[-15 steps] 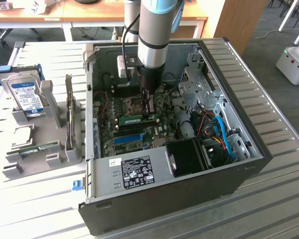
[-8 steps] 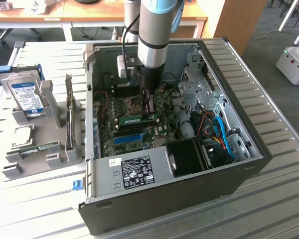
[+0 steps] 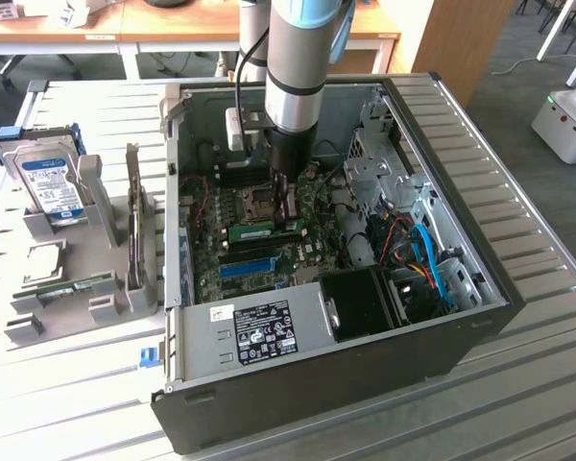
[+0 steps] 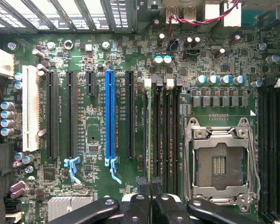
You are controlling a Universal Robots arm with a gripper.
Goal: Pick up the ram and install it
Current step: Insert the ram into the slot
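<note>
Part of the ram (image 3: 254, 231) behind the pincer (image 3: 288, 219)

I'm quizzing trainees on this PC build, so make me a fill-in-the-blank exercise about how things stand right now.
The long slot among the black ones is coloured ____.
The fingers over the motherboard are, open or shut, ____.
The hard drive stands to the exterior view's ____ of the computer case.
The green ram is ____ the computer case.
Missing words: blue; shut; left; inside.
</note>
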